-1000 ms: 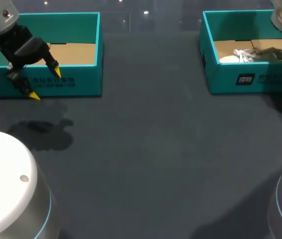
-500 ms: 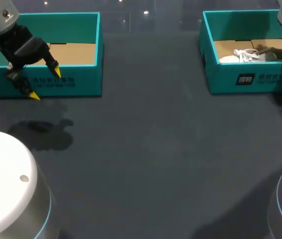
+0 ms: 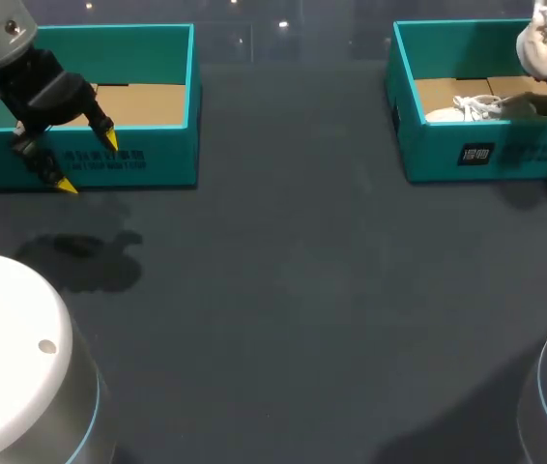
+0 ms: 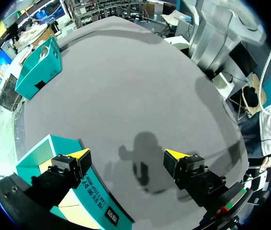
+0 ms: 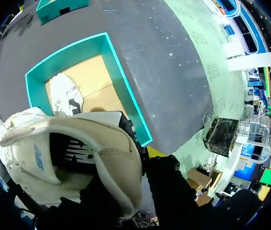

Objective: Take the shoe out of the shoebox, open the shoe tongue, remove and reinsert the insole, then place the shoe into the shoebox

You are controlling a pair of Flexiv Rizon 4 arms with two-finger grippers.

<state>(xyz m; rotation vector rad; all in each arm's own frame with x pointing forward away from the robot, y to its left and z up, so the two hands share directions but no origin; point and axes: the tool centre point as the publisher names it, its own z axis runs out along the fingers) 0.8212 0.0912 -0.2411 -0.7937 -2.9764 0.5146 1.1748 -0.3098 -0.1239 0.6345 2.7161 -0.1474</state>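
Finds the shoe [image 5: 78, 158] pinched at its heel collar in the closed right gripper [image 5: 141, 149], raised above the right shoebox [image 3: 467, 155] and clear of its rim, a second shoe [image 3: 462, 106] lying inside. Records the left gripper [image 4: 127, 155] wide open and empty by the front wall of the left box [image 3: 148, 159], out of the way. Judges the open desk [image 3: 302, 290] between the boxes ample room for tongue and insole work.
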